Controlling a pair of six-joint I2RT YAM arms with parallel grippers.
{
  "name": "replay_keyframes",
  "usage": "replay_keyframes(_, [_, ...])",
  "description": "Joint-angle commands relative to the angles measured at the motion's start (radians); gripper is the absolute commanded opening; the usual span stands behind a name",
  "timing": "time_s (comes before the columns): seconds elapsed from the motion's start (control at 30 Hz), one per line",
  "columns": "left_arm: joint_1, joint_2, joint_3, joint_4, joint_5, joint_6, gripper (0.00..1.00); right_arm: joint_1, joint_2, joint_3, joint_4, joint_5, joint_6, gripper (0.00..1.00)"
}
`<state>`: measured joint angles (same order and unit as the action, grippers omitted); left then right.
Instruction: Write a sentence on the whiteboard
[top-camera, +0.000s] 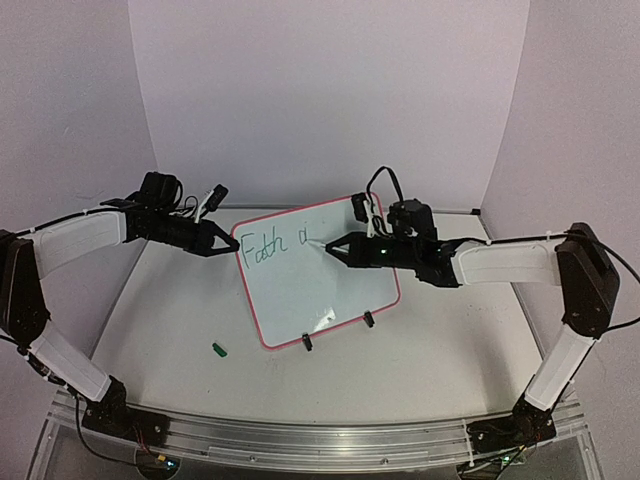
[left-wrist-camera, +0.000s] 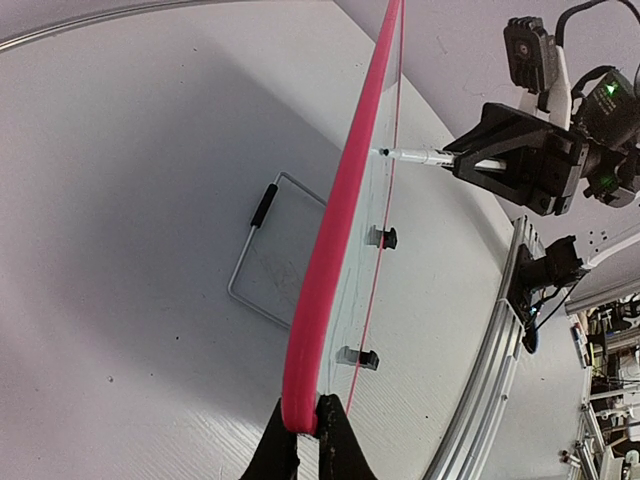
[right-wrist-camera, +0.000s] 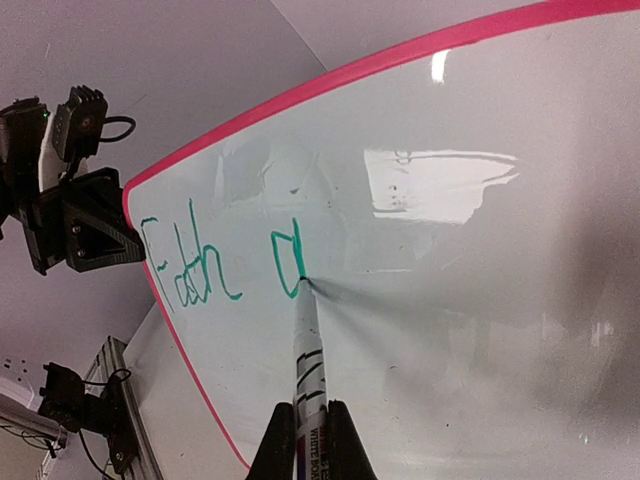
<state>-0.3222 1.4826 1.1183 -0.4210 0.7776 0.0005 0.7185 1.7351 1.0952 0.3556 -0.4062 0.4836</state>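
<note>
Whiteboard (top-camera: 320, 290) stands on the bench (top-camera: 170, 340), left jaws pinching its nine o'clock edge. Right jaws squeeze a green pen (right-wrist-camera: 308, 340). The sentence (top-camera: 262, 248) shows only "Fath" and one letter; most looks left to write.

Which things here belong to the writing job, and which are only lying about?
Belong to the job:
- whiteboard
- green writing on it
- marker, held in the right tool
- left tool, shut on the whiteboard's rim

Lying about:
- small green piece on the table
- wire frame behind the whiteboard
</note>
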Motion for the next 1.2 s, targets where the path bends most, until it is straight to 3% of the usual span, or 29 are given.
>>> replay_keyframes(0.0, [-0.038,0.035,0.0,-0.078,-0.048,0.082,0.0,-0.006,-0.02,-0.046,-0.006,0.023,0.019,0.0])
replay_keyframes(0.7, [-0.038,0.039,0.001,-0.076,-0.046,0.081,0.0,0.023,0.001,-0.003,0.024,-0.026,0.022,0.0])
replay_keyframes(1.17, [-0.04,0.039,0.002,-0.078,-0.046,0.081,0.0,0.006,-0.135,-0.046,0.091,0.029,0.043,0.0])
